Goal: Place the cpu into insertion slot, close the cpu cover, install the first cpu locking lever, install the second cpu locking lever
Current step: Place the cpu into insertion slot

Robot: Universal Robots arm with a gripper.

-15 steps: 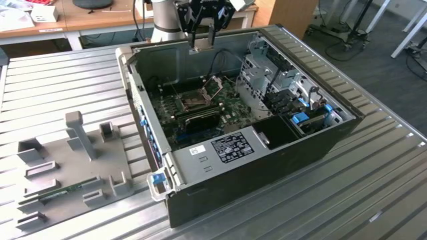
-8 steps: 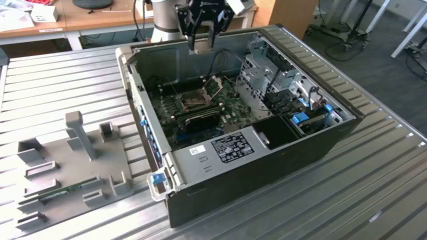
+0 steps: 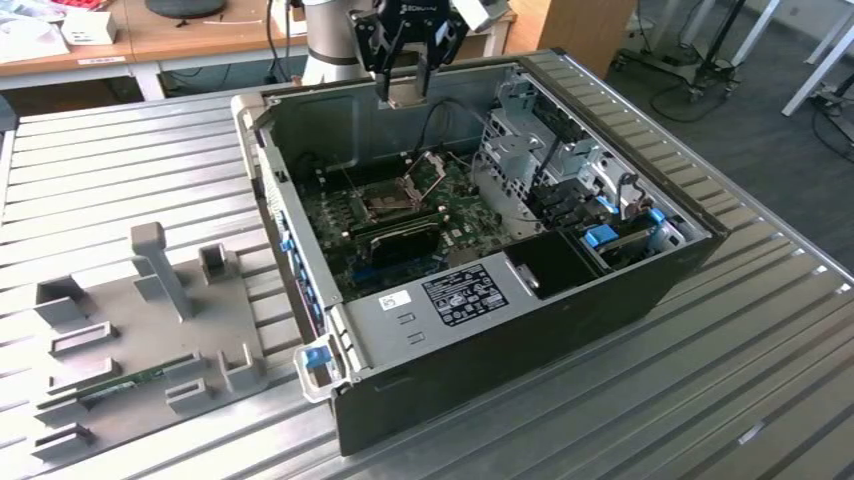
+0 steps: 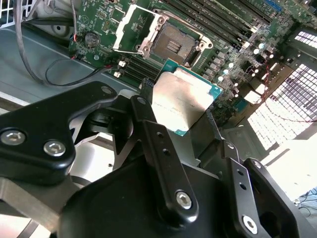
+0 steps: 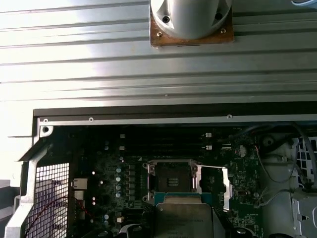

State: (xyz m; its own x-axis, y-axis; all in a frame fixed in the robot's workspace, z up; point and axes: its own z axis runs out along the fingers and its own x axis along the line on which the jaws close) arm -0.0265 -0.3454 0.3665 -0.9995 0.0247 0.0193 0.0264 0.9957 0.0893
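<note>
Cpu (image 4: 183,99) sat clamped by opposite edges in the tool (image 4: 179,113), above the computer case (image 3: 534,370), apart from the insertion slot (image 4: 173,43); cpu cover (image 4: 126,25) stood open. Judged light, thin, stiff, with a fragile underside: edge grip only.

black pincer (image 3: 404,88), silver screws (image 4: 183,199), pale grey arm (image 3: 331,40)

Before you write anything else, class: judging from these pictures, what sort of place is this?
Probably a robotics lab or test workshop. A robot arm hangs over an open computer case that sits on a ribbed metal table, and there are cluttered wooden desks behind.
</note>
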